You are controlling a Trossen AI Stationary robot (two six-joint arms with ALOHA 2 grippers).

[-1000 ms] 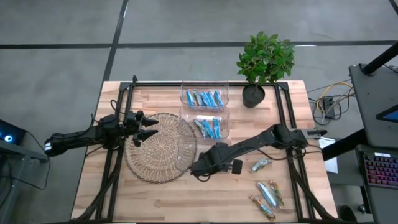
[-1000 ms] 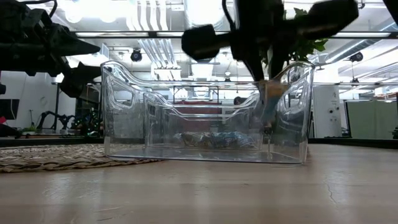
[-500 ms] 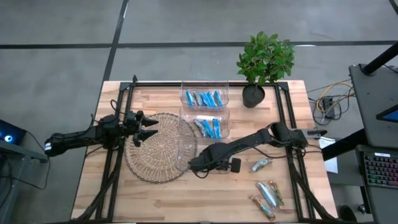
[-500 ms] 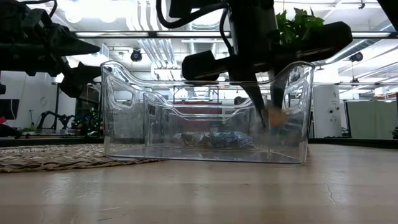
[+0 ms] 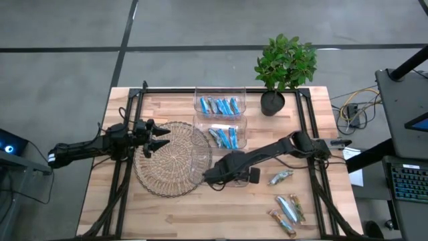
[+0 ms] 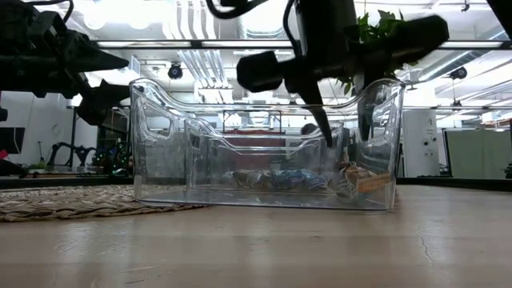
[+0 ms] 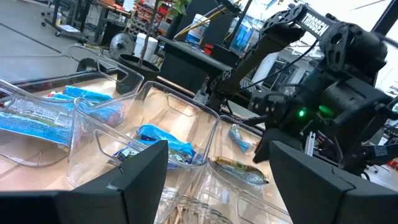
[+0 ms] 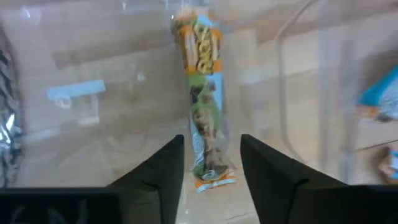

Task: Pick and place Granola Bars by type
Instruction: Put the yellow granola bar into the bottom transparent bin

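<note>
Wooden table (image 5: 167, 207), right gripper (image 8: 210, 163) jaws apart above granola bar (image 8: 205, 106) in clear bin (image 6: 160, 144), left gripper (image 5: 159, 137) open over mat (image 5: 170, 161).

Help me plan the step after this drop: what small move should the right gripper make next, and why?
Probably lift straight up out of the near bin. The right gripper stands open, and the green bar lies loose on the bin floor below its fingers, apparently released; more bars wait on the table.
</note>
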